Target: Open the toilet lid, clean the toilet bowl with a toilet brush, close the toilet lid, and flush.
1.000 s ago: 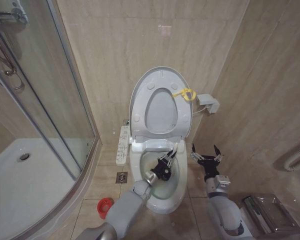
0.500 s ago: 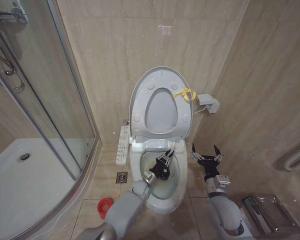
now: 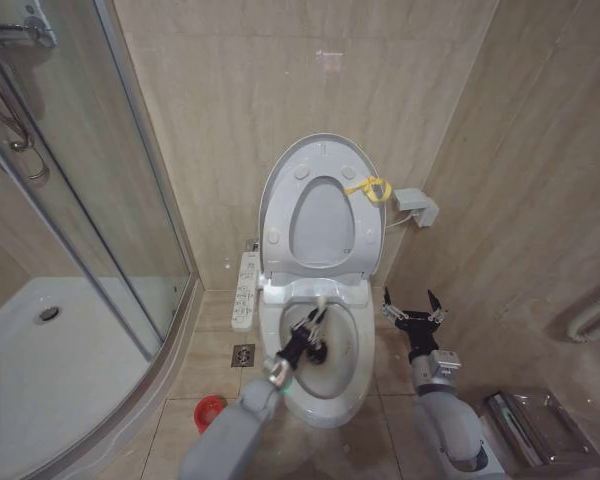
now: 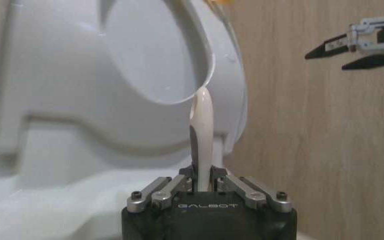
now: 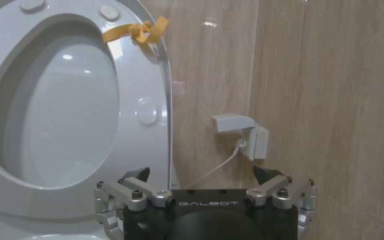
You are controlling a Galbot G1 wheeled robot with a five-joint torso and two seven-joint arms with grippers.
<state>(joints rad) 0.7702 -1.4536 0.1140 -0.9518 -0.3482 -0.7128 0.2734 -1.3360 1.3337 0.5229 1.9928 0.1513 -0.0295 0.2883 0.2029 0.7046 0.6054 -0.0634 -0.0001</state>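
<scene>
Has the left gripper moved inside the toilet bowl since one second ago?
Yes. The left gripper, shut on the toilet brush, has shifted toward the robot's left side of the toilet bowl, judged against the unmoved toilet lid.

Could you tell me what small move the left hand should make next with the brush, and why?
Probably sweep the toilet brush around the toilet bowl: the left hand is shut on its handle over the bowl, the toilet lid stands open, and the right hand waits open beside.

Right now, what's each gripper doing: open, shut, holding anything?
Left gripper: shut on the brush handle, over the bowl.
Right gripper: open, holding nothing, beside the bowl.
</scene>
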